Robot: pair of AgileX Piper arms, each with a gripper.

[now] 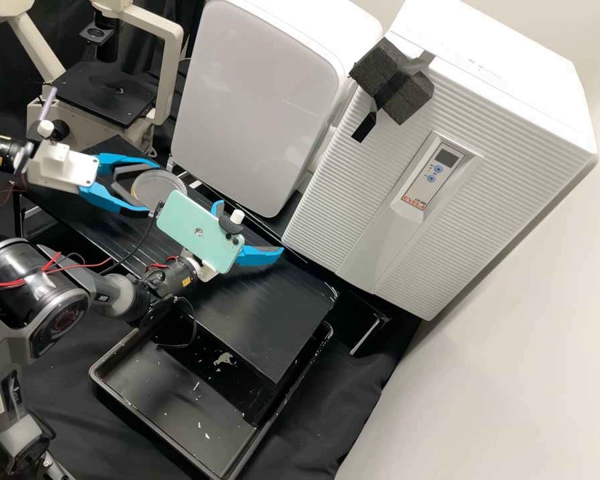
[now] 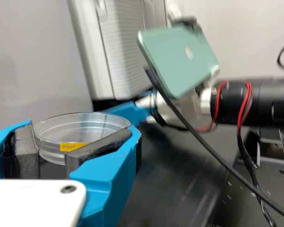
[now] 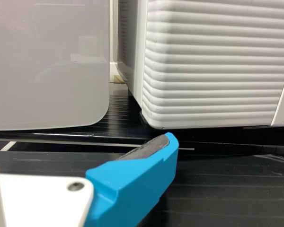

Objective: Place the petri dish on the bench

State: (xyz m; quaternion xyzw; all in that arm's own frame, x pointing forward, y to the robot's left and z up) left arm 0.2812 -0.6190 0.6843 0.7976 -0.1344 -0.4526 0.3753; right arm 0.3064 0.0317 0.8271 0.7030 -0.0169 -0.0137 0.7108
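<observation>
tool (image 1: 151, 187) around clear, yellow-labelled dish (image 2: 85, 127)

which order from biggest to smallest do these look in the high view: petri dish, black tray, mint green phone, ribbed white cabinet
1. ribbed white cabinet
2. black tray, even partly covered
3. mint green phone
4. petri dish, partly hidden behind a finger
</observation>
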